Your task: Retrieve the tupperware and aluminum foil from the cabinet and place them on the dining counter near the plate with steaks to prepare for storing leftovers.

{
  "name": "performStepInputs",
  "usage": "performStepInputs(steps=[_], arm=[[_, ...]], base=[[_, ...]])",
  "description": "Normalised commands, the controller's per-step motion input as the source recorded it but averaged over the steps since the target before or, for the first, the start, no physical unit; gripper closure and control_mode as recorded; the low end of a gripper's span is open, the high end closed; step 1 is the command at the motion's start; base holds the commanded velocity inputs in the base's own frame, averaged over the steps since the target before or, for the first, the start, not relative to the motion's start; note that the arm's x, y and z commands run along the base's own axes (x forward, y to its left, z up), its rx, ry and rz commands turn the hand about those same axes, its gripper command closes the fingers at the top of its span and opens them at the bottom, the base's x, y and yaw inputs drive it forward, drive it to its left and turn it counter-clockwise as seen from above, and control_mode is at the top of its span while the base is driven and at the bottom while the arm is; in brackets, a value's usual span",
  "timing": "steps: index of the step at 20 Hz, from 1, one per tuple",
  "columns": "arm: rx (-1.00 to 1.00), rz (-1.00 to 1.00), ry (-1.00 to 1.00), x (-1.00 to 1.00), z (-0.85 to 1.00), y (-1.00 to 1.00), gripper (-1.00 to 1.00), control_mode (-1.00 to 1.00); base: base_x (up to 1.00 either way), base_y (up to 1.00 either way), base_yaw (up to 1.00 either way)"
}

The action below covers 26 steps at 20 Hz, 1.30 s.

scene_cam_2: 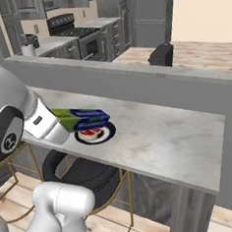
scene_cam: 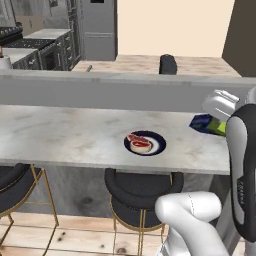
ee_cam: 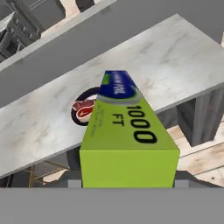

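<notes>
My gripper (scene_cam_2: 64, 123) is shut on the aluminum foil (scene_cam_2: 83, 118), a long blue carton with a lime-green end. It holds the carton by the green end, level and well above the dining counter (scene_cam_2: 159, 139). In the hand view the aluminum foil (ee_cam: 127, 131) points away from me, and its blue tip is to the right of the plate with steaks (ee_cam: 83, 110). From the left, the aluminum foil (scene_cam: 207, 124) sits right of the plate with steaks (scene_cam: 145, 143), partly behind my arm. The tupperware and the cabinet are out of view.
A raised grey ledge (scene_cam: 100, 92) runs along the counter's far side. Black gold-legged stools (scene_cam: 142, 192) (scene_cam_2: 85, 174) stand under the near edge. A black object (scene_cam: 168, 64) sits beyond the ledge. The stove (scene_cam_2: 76, 30) and fridge (scene_cam: 97, 30) are far back.
</notes>
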Motion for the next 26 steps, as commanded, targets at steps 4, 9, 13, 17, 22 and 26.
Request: performStepInputs(steps=[4, 9, 13, 17, 22, 26], arm=[[0.0, 0.0, 0.06, 0.96, -0.32, -0.39, 1.0, -1.0], [0.0, 0.05, 0.13, 0.98, -0.62, -0.23, 1.0, -1.0], [-0.02, 0.08, 0.12, 0.78, -0.71, -0.26, 1.0, -1.0], [-0.01, 0.07, 0.06, 0.69, -0.66, -0.25, 1.0, -1.0], [-0.02, 0.05, 0.0, 0.61, -0.61, -0.19, 1.0, -1.0], [-0.02, 0.04, 0.0, 0.48, -0.67, -0.15, 1.0, -1.0]], base=[[0.0, 0.0, 0.0], [0.0, 0.0, 0.0], [0.0, 0.0, 0.0], [0.0, 0.0, 0.0], [0.0, 0.0, 0.0], [0.0, 0.0, 0.0]])
